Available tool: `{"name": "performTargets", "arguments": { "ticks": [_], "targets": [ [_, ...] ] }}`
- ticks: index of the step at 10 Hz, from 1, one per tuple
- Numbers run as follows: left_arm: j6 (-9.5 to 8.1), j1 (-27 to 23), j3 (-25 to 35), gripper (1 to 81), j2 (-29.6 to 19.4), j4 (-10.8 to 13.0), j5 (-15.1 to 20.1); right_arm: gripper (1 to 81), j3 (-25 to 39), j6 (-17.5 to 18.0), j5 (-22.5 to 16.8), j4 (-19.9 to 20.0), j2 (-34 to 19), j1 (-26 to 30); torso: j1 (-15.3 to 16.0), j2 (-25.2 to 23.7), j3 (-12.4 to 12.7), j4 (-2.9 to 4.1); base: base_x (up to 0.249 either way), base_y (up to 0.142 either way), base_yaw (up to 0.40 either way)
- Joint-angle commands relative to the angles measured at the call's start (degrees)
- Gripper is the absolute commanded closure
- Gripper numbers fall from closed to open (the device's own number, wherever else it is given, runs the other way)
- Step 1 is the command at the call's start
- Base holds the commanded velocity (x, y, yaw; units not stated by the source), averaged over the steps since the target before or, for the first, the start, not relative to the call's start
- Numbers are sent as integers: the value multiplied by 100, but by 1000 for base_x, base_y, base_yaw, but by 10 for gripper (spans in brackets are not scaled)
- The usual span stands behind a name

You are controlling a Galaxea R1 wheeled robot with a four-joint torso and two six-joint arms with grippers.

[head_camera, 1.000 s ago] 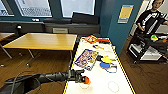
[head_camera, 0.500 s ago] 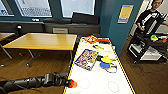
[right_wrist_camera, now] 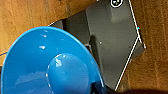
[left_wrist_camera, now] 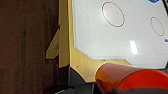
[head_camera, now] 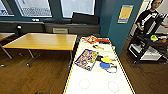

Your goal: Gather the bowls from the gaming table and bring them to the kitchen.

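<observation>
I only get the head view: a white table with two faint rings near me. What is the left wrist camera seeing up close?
Observer: An orange bowl, right by that camera, next to the table at its yellow corner.
Operator: And the right wrist camera?
Observer: A blue bowl close up, over the wooden floor. I can't tell whether it is held.
Operator: What colour are those rings?
Observer: One ring shows as a thin red line in the left wrist view.
</observation>
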Motion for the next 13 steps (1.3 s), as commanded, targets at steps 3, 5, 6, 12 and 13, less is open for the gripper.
{"name": "performTargets", "arguments": {
  "ticks": [3,5,6,12,13],
  "targets": [
    [804,2460,-2487,811,24,245,-3324,811,-168,-15,-144,-49,-98,-165,0,0,0,0,0,0,0],
    [804,2839,-3187,811,484,245,-3397,811,-248,-15,-73,-49,-27,-254,-2,0,2,0,0,0,0],
    [804,3007,-3450,811,695,245,-3397,811,-326,-15,-37,-58,25,-280,-2,0,303,0,0,0,0],
    [847,3614,-5188,811,2038,262,-3397,811,-898,-24,-37,-128,429,-351,-7,-2,884,0,0,0,0],
    [874,3684,-5566,811,2293,280,-3397,811,-916,-24,-37,-163,473,-351,-9,-5,1315,0,0,0,0]
  ]
}}
